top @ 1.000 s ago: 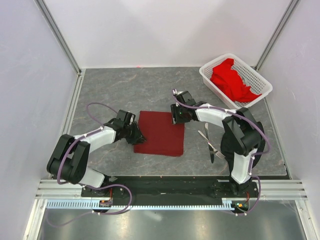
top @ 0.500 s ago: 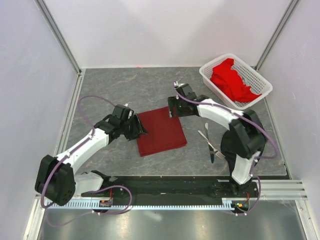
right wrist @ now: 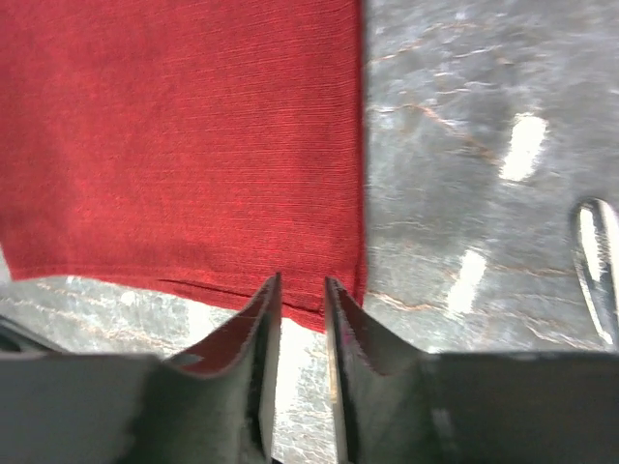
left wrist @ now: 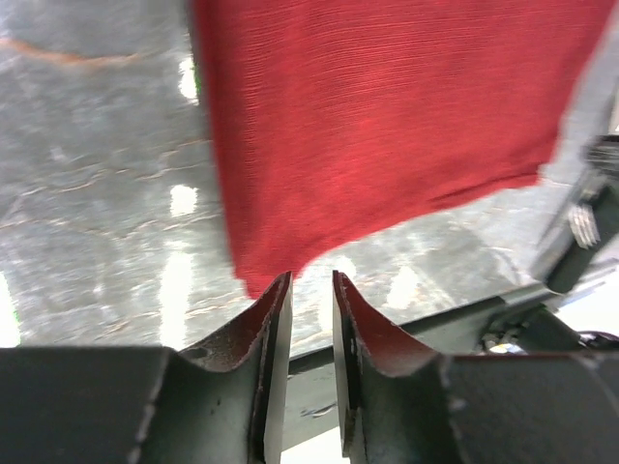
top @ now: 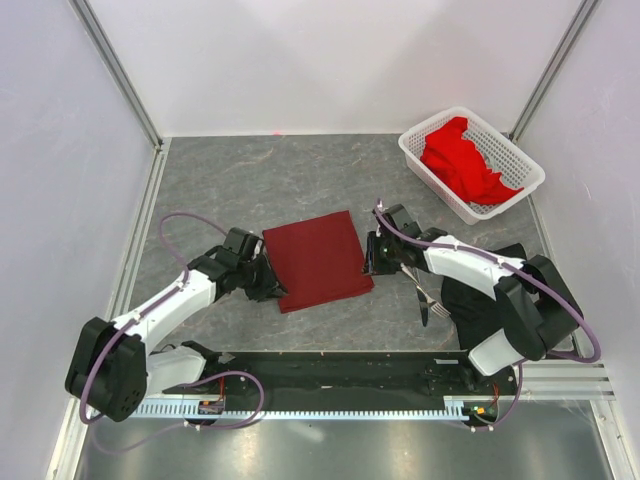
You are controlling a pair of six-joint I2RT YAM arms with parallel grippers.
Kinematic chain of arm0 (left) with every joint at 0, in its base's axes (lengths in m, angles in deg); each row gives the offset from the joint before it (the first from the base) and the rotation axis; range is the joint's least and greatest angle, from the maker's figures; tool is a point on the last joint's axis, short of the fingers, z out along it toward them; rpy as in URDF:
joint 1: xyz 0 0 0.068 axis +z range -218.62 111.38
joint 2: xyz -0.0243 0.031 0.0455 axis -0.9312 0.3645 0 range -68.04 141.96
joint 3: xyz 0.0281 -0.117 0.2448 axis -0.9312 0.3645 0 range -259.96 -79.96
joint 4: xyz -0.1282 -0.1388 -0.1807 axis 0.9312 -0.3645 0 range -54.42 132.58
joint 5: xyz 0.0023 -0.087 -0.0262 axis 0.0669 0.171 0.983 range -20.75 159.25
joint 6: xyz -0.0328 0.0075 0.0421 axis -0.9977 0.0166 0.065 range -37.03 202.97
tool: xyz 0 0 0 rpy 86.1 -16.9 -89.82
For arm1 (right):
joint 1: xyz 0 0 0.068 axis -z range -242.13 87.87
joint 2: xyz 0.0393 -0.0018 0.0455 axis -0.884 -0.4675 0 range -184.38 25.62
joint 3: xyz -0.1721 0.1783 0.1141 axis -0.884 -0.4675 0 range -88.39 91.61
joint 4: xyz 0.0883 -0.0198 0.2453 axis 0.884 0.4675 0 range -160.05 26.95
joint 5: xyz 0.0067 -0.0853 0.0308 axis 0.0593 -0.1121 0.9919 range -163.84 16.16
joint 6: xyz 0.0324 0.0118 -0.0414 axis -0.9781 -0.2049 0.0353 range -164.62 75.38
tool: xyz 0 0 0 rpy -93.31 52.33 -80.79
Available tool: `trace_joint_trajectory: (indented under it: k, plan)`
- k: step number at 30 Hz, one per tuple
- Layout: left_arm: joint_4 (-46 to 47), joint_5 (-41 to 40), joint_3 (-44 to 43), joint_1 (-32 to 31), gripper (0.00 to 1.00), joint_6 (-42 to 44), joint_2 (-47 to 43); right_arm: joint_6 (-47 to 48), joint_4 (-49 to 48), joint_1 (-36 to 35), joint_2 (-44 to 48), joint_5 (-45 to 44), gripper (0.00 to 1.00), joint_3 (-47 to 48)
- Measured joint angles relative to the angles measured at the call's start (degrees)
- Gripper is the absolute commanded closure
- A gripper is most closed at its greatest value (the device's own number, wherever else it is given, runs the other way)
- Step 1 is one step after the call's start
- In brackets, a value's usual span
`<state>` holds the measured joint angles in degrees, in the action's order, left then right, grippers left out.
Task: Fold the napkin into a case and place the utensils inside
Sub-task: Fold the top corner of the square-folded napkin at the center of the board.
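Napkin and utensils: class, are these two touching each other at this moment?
Apart. In the right wrist view, a strip of bare table separates the napkin from the utensils at the picture's right edge.

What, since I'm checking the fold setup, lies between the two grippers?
The napkin lies flat between the left gripper and the right gripper, clearest in the top view.

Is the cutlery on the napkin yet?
No, the fork and knife lie on the bare table, apart from the napkin, to its right.
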<state>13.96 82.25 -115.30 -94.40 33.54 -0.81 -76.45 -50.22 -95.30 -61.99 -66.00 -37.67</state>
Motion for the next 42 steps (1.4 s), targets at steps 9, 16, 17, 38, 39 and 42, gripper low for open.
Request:
trace_joint_trajectory:
  k: [9,16,17,38,39,42]
  plan:
    - [4.4,3.2,-1.8,0.0,0.81,-0.3,4.0,-0.1,-6.8,-0.1,-2.8,5.3,0.8,-2.9]
    - [5.5,2.0,3.6,0.0,0.79,-0.5,5.3,-0.1,-8.9,-0.1,-2.6,5.2,0.81,-6.8]
    - [5.5,2.0,4.2,0.0,0.79,-0.5,5.3,-0.1,-9.0,-0.1,-2.6,4.8,0.82,-6.8]
    - [7.0,5.6,-13.2,17.7,0.67,2.6,15.9,-3.5,-11.0,-17.9,-13.0,4.5,0.7,13.5]
    - [7.3,5.8,-13.4,18.1,0.67,2.6,17.7,-4.3,-11.7,-18.9,-14.4,4.9,0.72,14.1]
    - [8.6,6.2,-13.6,18.7,0.67,2.6,21.8,-6.1,-13.4,-21.6,-17.9,6.2,0.77,14.7]
